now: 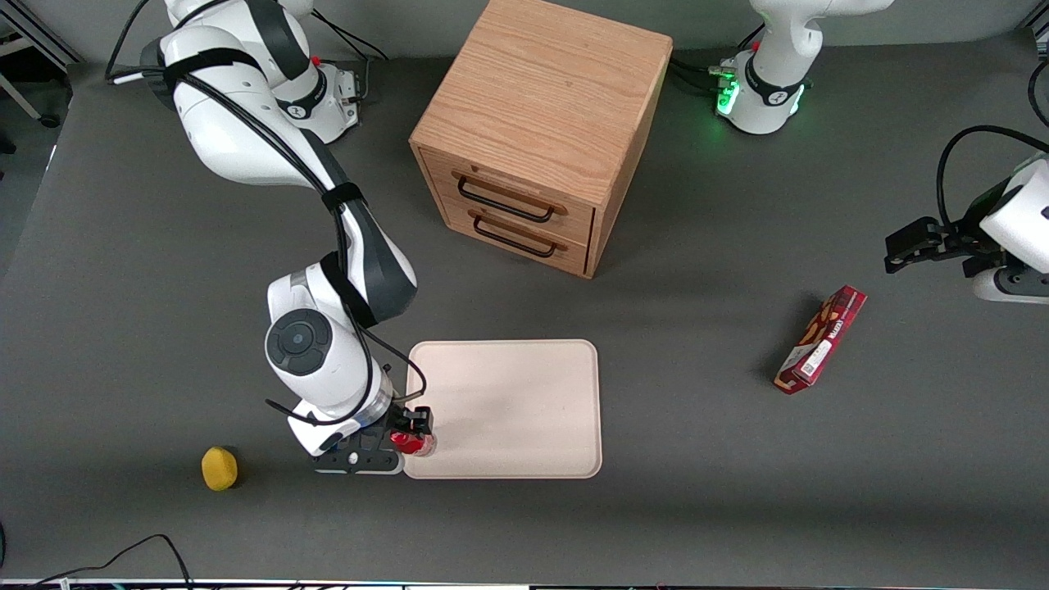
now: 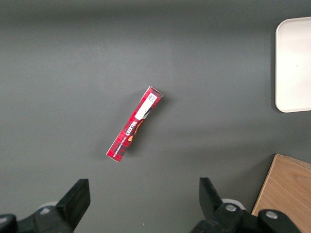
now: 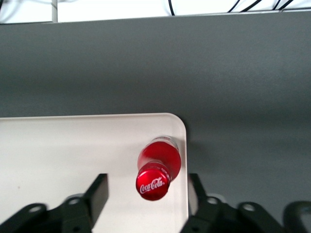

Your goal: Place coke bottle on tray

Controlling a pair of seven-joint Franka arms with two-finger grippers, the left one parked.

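The coke bottle (image 1: 412, 442) is a small red bottle with a red cap. It stands upright on the cream-beige tray (image 1: 508, 410), just inside the tray's corner nearest the front camera at the working arm's end. My right gripper (image 1: 410, 433) is directly above it. In the right wrist view the bottle (image 3: 158, 167) stands between the two fingers of the gripper (image 3: 147, 196), with a gap on each side. The gripper is open and touches nothing. The tray (image 3: 73, 150) is otherwise bare; part of it also shows in the left wrist view (image 2: 294, 63).
A wooden two-drawer cabinet (image 1: 541, 123) stands farther from the front camera than the tray. A red snack box (image 1: 821, 339) lies toward the parked arm's end and shows in the left wrist view (image 2: 134, 124). A yellow round object (image 1: 220, 468) lies beside the working arm.
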